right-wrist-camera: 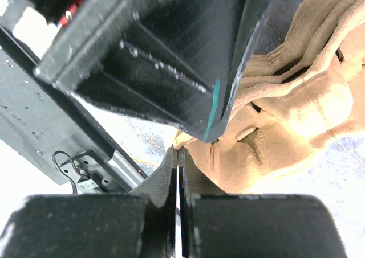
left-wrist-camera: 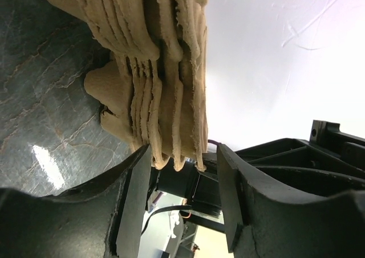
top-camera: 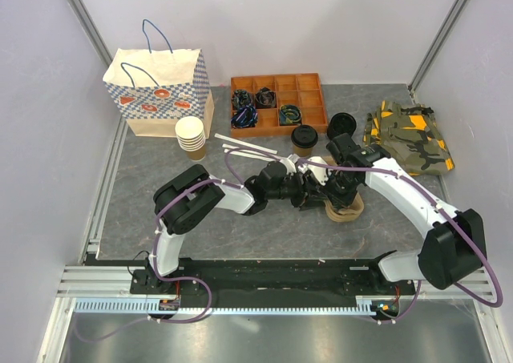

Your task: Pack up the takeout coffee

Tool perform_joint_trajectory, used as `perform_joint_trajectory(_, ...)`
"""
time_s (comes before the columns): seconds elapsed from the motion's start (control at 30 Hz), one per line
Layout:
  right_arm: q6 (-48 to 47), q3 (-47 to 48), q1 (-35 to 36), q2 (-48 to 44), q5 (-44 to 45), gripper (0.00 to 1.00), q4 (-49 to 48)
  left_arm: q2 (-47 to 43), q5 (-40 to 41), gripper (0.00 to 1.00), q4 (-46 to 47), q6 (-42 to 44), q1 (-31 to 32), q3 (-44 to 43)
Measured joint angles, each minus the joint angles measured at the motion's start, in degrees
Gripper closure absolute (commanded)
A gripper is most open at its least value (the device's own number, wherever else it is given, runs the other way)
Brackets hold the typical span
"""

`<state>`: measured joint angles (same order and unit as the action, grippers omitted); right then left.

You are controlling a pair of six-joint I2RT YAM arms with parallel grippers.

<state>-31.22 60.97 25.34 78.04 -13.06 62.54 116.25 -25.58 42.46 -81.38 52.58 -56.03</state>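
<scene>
The takeout coffee (top-camera: 304, 139), a tan cup with a black lid, stands in front of the wooden tray, apart from both grippers. At mid-table both grippers meet at a stack of tan pulp cup carriers (top-camera: 346, 211). My left gripper (top-camera: 309, 188) is open, and the stack's layered edge (left-wrist-camera: 159, 70) reaches between its fingers (left-wrist-camera: 137, 178). The right gripper (right-wrist-camera: 178, 150) is shut with its tips against the edge of a carrier (right-wrist-camera: 285, 115). Whether it pinches a layer does not show.
A patterned paper bag (top-camera: 160, 90) stands at the back left, with a stack of lidless cups (top-camera: 191, 135) before it. The compartment tray (top-camera: 278, 102) holds dark items. A black lid (top-camera: 342, 125) and camouflage cloth (top-camera: 409, 139) lie at the right.
</scene>
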Motion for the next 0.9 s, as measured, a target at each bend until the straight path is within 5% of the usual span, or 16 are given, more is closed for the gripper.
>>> perform_joint_trajectory(0.57, 0.42, 0.00, 0.00, -0.55, 0.42, 1.00, 0.00, -4.55, -1.60, 0.98, 2.69, -0.48, -2.75, 5.01)
perform_joint_trajectory(0.9, 1.09, 0.02, 0.00, -0.52, 0.31, 1.00, -0.07, -0.66, -3.10, 0.98, 4.04, -0.59, -1.84, 0.44)
